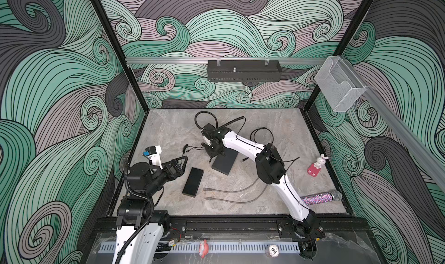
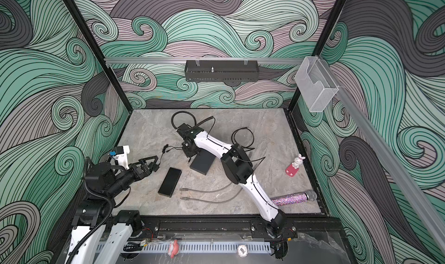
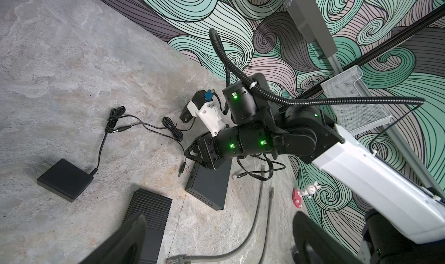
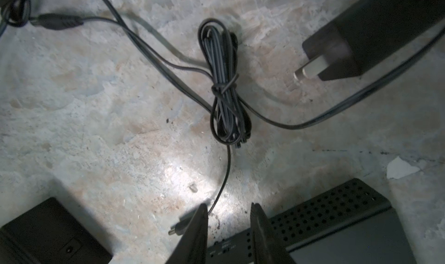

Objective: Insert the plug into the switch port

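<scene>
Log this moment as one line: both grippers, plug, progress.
left gripper: open, holding nothing | right gripper: part-open, low at switch face | barrel plug: beside one finger, outside the gap, not inserted

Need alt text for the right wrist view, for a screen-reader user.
The right gripper hangs over a grey stone-look table, its two dark fingers apart, with the small barrel plug poking out beside one finger and the perforated black switch next to the other. Beyond lie a tied cable bundle and a pronged power adapter.
</scene>
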Motion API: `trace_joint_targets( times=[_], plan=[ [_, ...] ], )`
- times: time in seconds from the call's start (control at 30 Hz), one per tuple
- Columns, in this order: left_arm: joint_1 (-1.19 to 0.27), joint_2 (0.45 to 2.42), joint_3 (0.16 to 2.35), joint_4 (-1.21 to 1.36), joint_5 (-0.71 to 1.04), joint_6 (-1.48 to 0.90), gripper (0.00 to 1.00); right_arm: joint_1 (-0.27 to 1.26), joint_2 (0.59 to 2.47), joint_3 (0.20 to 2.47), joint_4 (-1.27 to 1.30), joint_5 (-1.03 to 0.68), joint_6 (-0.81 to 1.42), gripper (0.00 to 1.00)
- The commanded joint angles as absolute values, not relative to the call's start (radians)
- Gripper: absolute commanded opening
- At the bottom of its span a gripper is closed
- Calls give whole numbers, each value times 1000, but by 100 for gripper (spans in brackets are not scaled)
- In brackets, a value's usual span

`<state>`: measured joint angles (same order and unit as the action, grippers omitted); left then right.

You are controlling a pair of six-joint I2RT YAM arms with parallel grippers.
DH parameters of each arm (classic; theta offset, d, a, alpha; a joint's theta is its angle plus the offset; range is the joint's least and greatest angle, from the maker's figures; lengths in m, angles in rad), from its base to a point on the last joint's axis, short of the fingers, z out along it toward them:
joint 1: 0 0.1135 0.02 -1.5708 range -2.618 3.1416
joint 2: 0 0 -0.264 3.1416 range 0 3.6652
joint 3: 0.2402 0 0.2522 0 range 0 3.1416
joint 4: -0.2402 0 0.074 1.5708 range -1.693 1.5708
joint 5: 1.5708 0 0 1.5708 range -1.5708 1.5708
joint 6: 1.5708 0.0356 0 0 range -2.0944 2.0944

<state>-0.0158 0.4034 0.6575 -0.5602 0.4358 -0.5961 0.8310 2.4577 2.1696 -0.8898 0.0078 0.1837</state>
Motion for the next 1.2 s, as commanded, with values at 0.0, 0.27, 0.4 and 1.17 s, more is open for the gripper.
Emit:
trace_joint_targets(
  times=[0.0,0.27,0.4,1.17],
  plan=[
    [-20,405,660,-538,449,-601,96,829,2492,2208,-910,11,211,31],
    [-24,393,660,-538,451,-601,97,830,2549,2265,-933,7,230,26],
    [-28,384,658,-541,448,-603,97,839,2569,2289,-954,30,239,18],
    [-1,417,669,-539,457,-574,96,823,2229,2170,-861,-270,301,0]
  ],
)
